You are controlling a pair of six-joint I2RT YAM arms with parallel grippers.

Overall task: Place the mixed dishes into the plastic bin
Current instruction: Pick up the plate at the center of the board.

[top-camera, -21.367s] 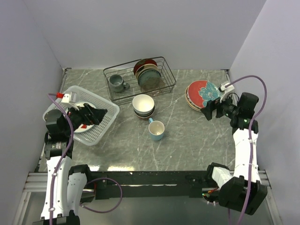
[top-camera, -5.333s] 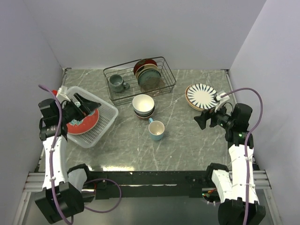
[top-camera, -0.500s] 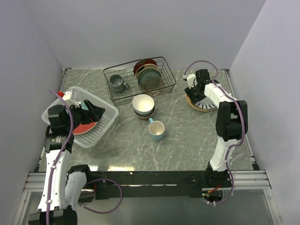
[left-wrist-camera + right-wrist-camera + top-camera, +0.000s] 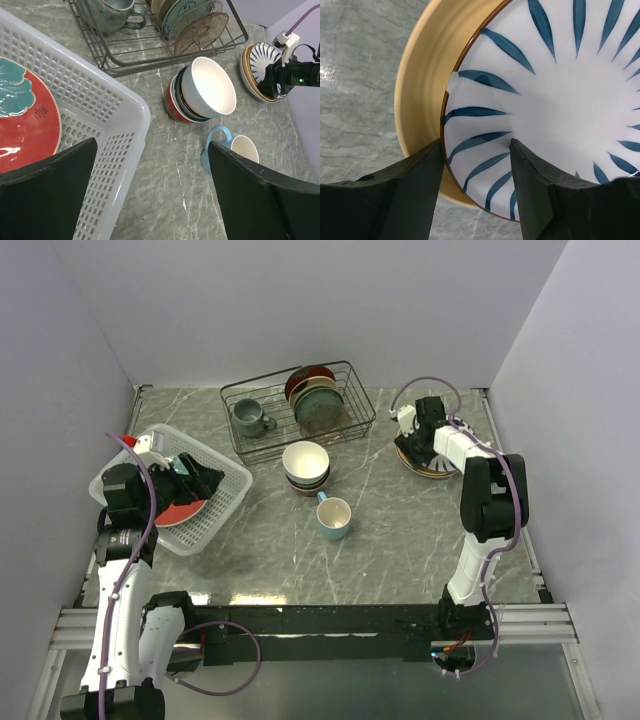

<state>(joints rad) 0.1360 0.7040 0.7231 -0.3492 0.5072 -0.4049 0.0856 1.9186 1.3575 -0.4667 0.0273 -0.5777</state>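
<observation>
The white plastic bin [image 4: 228, 468] stands at the left and holds the teal-floral red-rimmed plate [image 4: 165, 508], which also shows in the left wrist view [image 4: 20, 125]. My left gripper [image 4: 197, 480] hovers open and empty over the bin's right rim [image 4: 135, 107]. The white striped plate [image 4: 570, 100] lies on the tan plate [image 4: 422, 75] at the back right. My right gripper [image 4: 476, 150] is open and straddles the striped plate's left rim, one finger outside it and one over its face. A stack of bowls [image 4: 306, 465] and the light blue mug [image 4: 334, 517] stand mid-table.
A black wire rack [image 4: 300, 410] at the back holds a grey mug [image 4: 248, 418] and several upright plates [image 4: 315, 395]. Walls close in on the left, back and right. The right arm reaches over the plate stack from the near side.
My right gripper has edged slightly closer onto the striped plate's left rim. The left arm has not moved.
</observation>
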